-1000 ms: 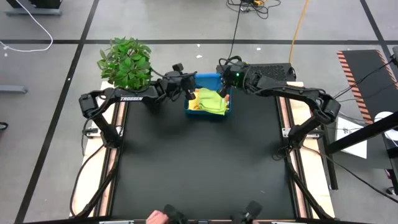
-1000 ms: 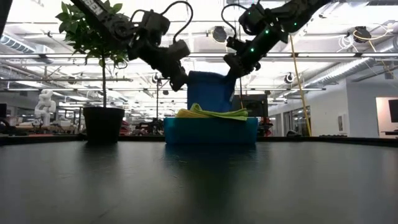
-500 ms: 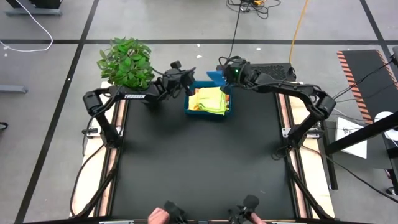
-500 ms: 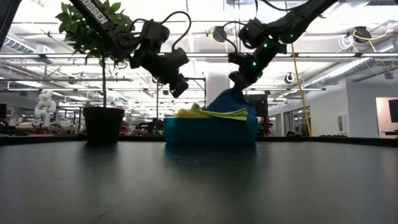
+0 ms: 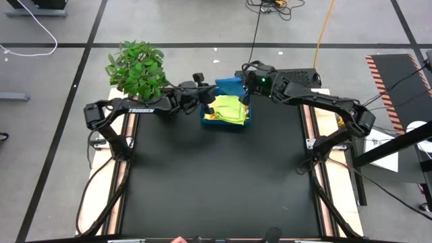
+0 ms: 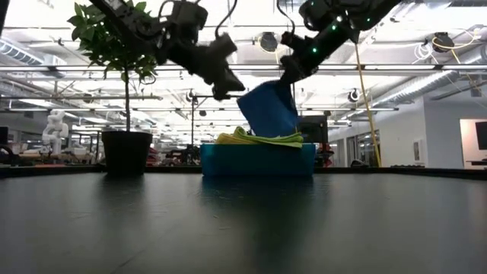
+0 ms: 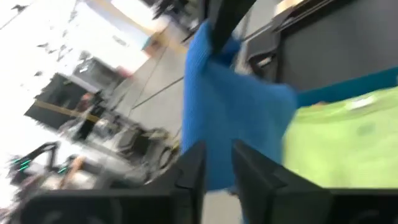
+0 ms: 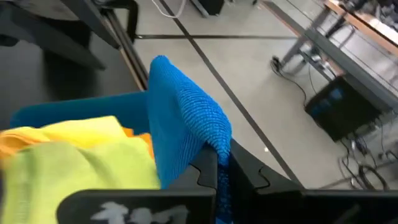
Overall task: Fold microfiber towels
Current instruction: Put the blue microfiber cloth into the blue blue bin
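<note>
The blue towel (image 6: 268, 110) hangs as a tilted sheet over the teal tray (image 6: 259, 161), with my right gripper (image 6: 288, 76) shut on its upper end. Its lower edge reaches down to the pile in the tray. The lime green towel (image 5: 231, 108) lies on top of that pile, with yellow (image 8: 74, 132) and orange (image 8: 144, 140) cloth beneath it. My left gripper (image 6: 228, 90) stands at the blue towel's free upper corner (image 6: 240, 99), its fingers a narrow gap apart. My right gripper pinches the blue towel's upper edge (image 8: 208, 148) between its two fingers, at a bunched fold. It comes slanting down from the table's right. The towel hangs below it, tilted, its lower edge (image 6: 278, 135) at the pile. My left gripper: I cannot tell whether its fingertips (image 7: 194, 163) touch the towel (image 7: 230, 106).
A potted plant (image 5: 136, 67) stands at the table's far left corner, close behind my left arm; its dark pot (image 6: 125, 152) shows in the low view. The dark table top (image 5: 216, 182) stretches from the tray toward the near edge.
A second ago the blue towel hung stretched between both grippers. The left gripper then let go of its corner, which dropped, and the towel slumped below the right gripper. Since then the right gripper has risen, the towel has swung out flat, and the left gripper has moved up toward it.
</note>
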